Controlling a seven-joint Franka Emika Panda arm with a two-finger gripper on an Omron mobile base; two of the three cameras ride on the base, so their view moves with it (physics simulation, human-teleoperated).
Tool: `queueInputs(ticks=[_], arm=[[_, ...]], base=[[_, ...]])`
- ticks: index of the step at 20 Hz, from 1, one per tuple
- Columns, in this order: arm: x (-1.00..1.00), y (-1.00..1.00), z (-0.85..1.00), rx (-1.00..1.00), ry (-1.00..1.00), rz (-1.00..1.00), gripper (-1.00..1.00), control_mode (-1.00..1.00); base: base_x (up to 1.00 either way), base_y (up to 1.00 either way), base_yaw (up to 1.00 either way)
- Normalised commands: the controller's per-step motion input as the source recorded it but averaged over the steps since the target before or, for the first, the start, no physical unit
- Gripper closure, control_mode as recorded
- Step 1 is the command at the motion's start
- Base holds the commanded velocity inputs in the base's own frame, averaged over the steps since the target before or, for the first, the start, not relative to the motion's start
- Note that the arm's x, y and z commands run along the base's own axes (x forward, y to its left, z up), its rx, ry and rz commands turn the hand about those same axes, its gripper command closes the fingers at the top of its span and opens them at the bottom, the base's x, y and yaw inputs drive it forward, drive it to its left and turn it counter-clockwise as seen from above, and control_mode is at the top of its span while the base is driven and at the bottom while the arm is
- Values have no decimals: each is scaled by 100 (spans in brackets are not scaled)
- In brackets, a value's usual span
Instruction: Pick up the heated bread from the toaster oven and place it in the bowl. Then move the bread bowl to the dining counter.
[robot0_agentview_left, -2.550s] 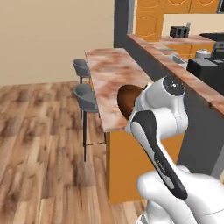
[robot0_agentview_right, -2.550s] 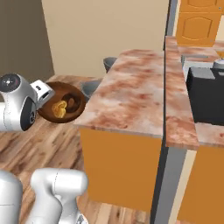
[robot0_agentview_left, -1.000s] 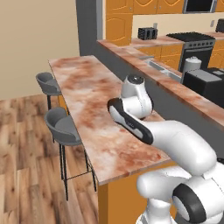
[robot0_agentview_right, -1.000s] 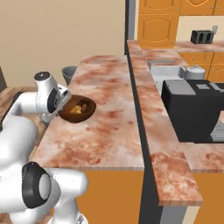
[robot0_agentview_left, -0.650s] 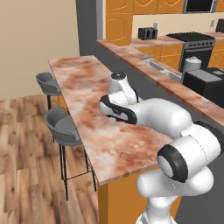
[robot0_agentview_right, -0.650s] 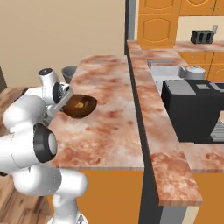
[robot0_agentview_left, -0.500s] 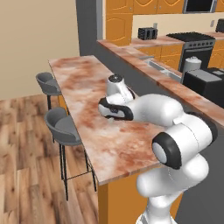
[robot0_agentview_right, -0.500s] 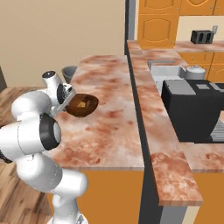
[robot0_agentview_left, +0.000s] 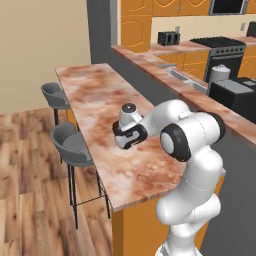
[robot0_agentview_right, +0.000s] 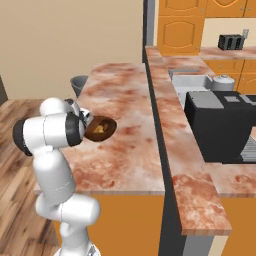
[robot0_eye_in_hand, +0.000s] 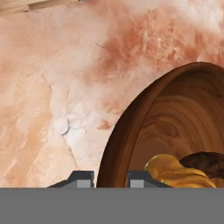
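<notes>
Placement is the step underway, judging from the left base view: the arm is reaching low over the dining counter (robot0_agentview_left: 95, 95), its wrist near the middle of the slab, well in from the stool-side edge and from the near corner. Marbled stone is lying bare all around.

From the right base view, the bowl (robot0_agentview_right: 101, 127) is hanging tilted at the wrist, the heated bread (robot0_agentview_right: 101, 129) lying inside it, over the slab's stool-side half.

In the hand view, the claw (robot0_eye_in_hand: 106, 178) is pinching the bowl's rim between its two tips, bread (robot0_eye_in_hand: 177, 173) resting just beside them. Next, I judge, the bowl needs levelling, lowering until it is sitting flat, then releasing.
</notes>
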Motion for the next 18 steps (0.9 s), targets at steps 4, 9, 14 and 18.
queueInputs(ticks=[4,9,14,18], arm=[[25,0,-23,-1,-2,-1,100,-100],[3,0,-3,0,-1,-2,-100,-100],[-38,0,48,3,-3,-10,-100,-100],[-70,-9,85,2,-19,-7,-100,-100]], base=[[0,0,0],[0,0,0],[0,0,0],[0,0,0]])
